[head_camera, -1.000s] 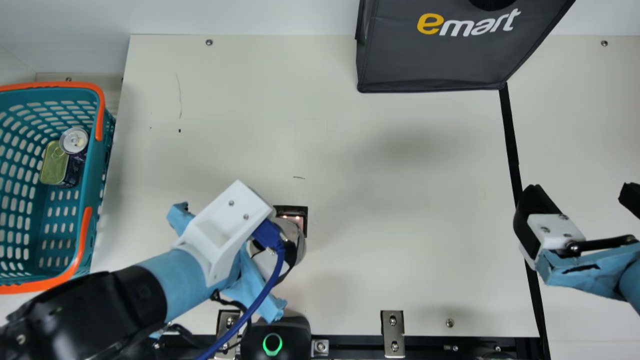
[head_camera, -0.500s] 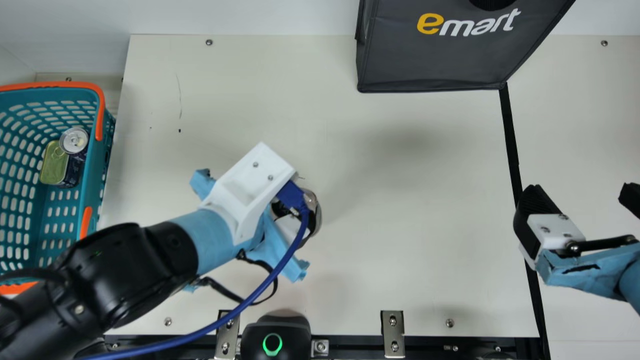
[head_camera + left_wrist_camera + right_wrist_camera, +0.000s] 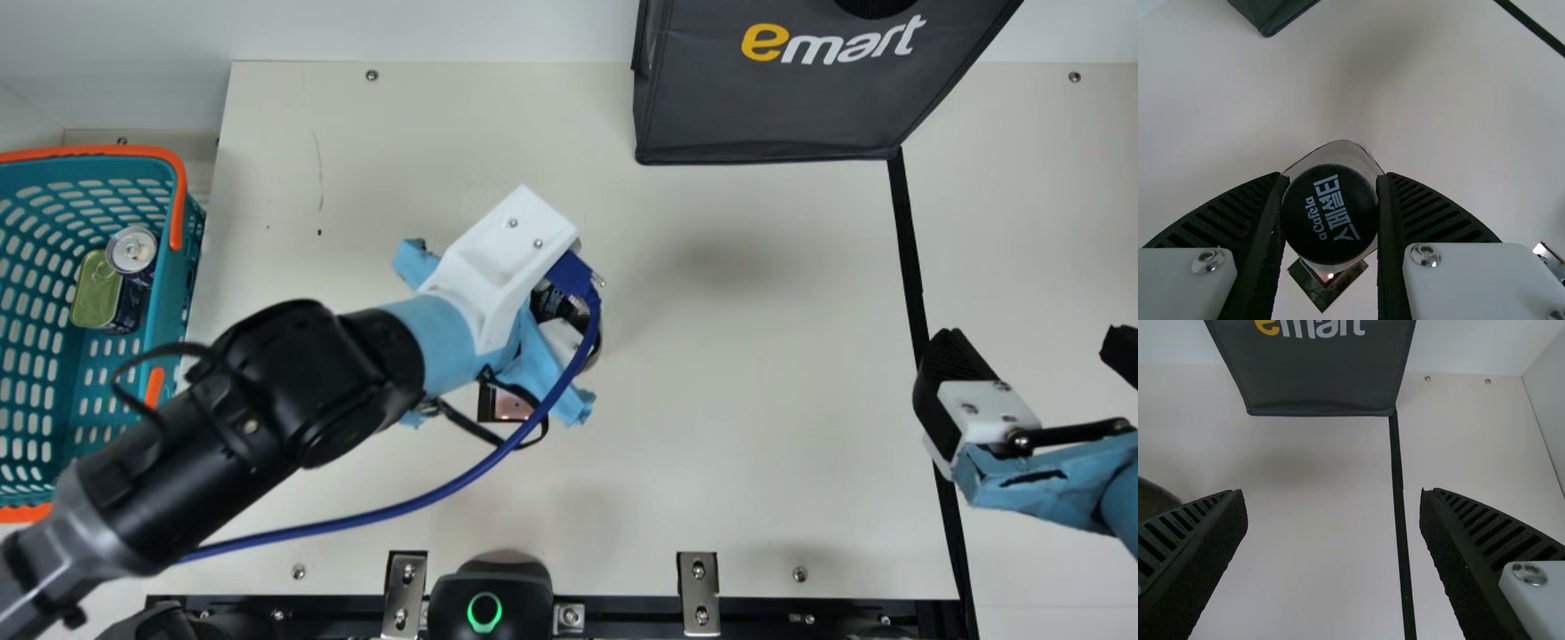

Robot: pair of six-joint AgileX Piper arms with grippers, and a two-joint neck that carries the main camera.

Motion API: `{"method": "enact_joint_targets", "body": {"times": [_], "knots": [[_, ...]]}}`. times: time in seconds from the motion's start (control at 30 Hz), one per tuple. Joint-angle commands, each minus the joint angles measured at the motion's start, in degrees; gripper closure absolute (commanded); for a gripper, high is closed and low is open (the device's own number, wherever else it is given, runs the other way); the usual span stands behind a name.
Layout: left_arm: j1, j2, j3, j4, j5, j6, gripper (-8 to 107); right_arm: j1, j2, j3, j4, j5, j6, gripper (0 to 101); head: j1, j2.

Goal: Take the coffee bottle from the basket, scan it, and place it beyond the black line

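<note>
The coffee bottle (image 3: 1330, 213) is squeezed in the left gripper (image 3: 560, 340), above the table (image 3: 756, 444), near the little dark window (image 3: 511, 407) and on the basket (image 3: 157, 333) side of the black line (image 3: 907, 240). The right gripper (image 3: 1036, 348) is spread wide. A can (image 3: 132, 250) sits in the basket.

The main view looks down from above left pincer (image 3: 562, 340) and right pincer (image 3: 1033, 347); each wrist view looks closely from behind its own. All share bag (image 3: 773, 116) and black line (image 3: 909, 258).
</note>
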Motion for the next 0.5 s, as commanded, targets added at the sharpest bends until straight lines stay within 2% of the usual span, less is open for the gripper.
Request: {"method": "enact_joint_targets", "body": {"times": [0.0,0.47], "knots": [[0.33,1.34,-0.81,-0.22,-0.22,0.46,89,0.00,0.00,0.00,0.00,0.00,0.00,10,-1.48,0.09],[0.64,8.69,-6.89,-1.42,-0.95,2.28,89,0.00,0.00,0.00,0.00,0.00,0.00,10,-1.48,0.09]]}}
